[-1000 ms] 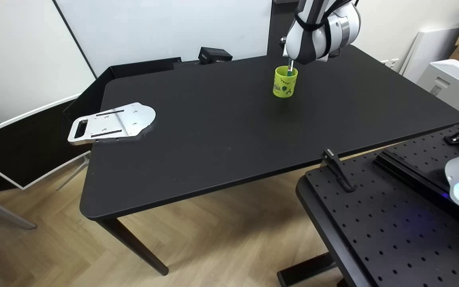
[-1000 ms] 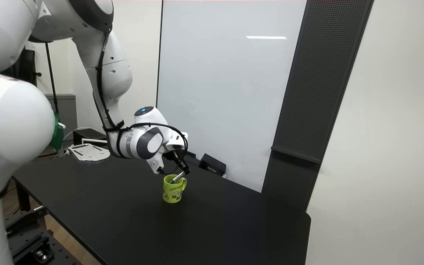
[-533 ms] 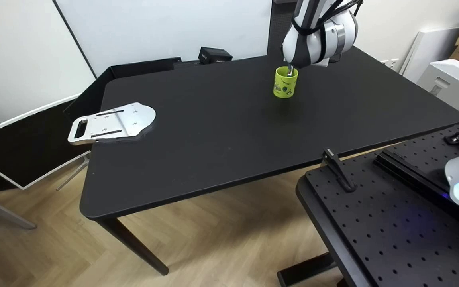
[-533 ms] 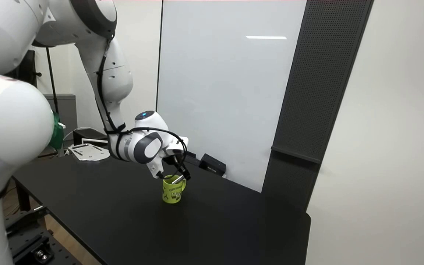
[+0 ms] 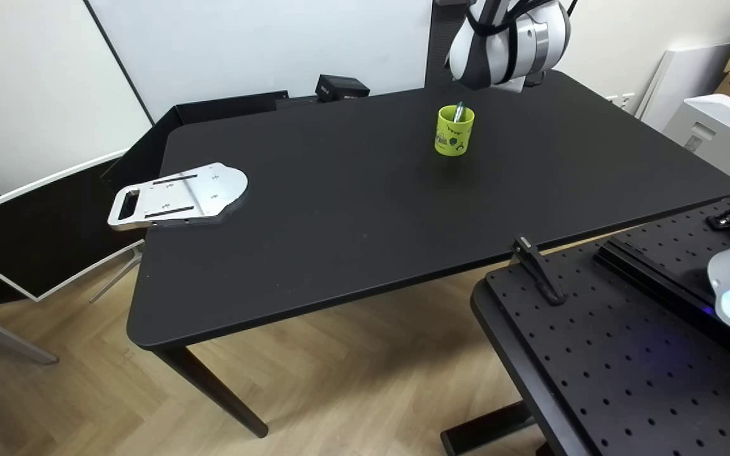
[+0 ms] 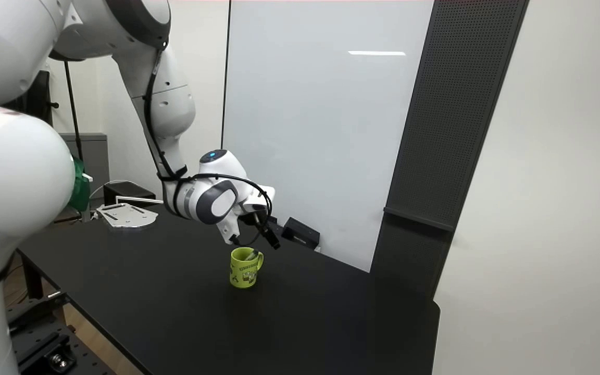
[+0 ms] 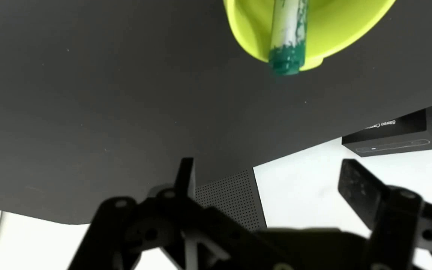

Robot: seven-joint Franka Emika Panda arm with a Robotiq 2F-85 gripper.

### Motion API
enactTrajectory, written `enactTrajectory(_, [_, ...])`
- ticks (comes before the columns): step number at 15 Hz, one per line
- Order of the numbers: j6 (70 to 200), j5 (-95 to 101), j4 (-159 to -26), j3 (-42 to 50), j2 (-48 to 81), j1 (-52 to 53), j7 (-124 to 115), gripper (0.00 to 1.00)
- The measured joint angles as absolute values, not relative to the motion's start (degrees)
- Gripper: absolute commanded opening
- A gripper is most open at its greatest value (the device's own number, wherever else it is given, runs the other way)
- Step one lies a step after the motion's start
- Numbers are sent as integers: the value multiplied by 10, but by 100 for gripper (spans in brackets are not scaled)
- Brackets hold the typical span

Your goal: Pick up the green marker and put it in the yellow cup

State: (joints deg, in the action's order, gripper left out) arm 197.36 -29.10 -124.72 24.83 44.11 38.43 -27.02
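Note:
The yellow cup (image 5: 452,137) stands upright on the dark table, and in an exterior view its handle shows on the cup (image 6: 242,272). Inside it leans the green marker (image 5: 459,112), its upper end against the rim. From the wrist, the marker (image 7: 288,41) has a worn white-and-green barrel with its green end sticking out over the lip; the cup (image 7: 336,32) is cut off by the top of the picture. My gripper (image 7: 267,172) is open, its two fingers wide apart with nothing between them. It hangs above and a little beyond the cup, clear of the marker.
A white metal plate with a handle slot (image 5: 181,193) lies over the far end of the table (image 5: 314,209). A black box (image 6: 300,233) sits behind the table's back edge by the whiteboard (image 6: 326,114). A perforated dark panel (image 7: 231,198) rises beyond the edge.
The gripper went down toward the cup with the marker, then opened and let it go. The marker now rests in the cup, and the arm has risen away from it.

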Motion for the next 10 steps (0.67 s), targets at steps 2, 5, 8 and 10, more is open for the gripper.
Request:
enactTrajectory(2, [1970, -291, -1247, 252, 429, 379, -270, 100])
enactTrajectory(5, [1943, -290, -1247, 255, 408, 369, -269, 100])
enactTrajectory(8, [1905, -288, -1249, 261, 384, 359, -263, 100])
enactTrajectory(10, [1902, -288, -1251, 261, 379, 357, -260, 100])
